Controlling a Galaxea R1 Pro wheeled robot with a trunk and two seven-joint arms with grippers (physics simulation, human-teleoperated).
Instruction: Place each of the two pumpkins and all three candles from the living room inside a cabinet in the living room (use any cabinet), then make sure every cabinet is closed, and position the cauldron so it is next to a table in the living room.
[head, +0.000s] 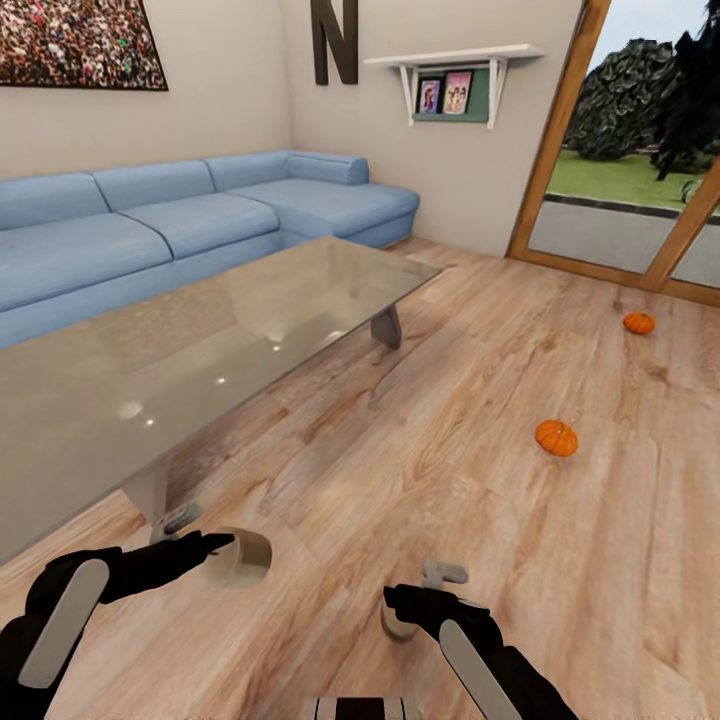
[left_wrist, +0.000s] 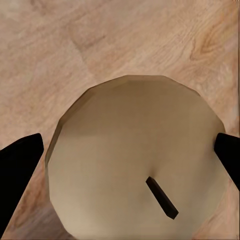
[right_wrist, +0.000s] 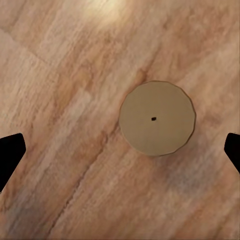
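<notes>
Two small round orange ribbed pumpkins lie on the wooden plank floor (head: 420, 470): the nearer pumpkin (head: 556, 438) to the robot's right, the farther pumpkin (head: 638, 323) near the wood-framed glass door (head: 640, 200). A stubby tan cylindrical candle with a dark wick (left_wrist: 137, 165) is between the left gripper's fingertips, near the glass-topped coffee table's grey leg. A second tan candle (right_wrist: 156, 118) stands on bare floor below the right arm.

A blue sectional sofa (head: 150, 225) runs behind the table. Floor between robot and pumpkins is unobstructed.

The left gripper (left_wrist: 130, 155) is spread wide, fingertips on either side of the first candle; contact cannot be determined. The right gripper (right_wrist: 120, 152) is spread wide above the second candle, holding nothing.
</notes>
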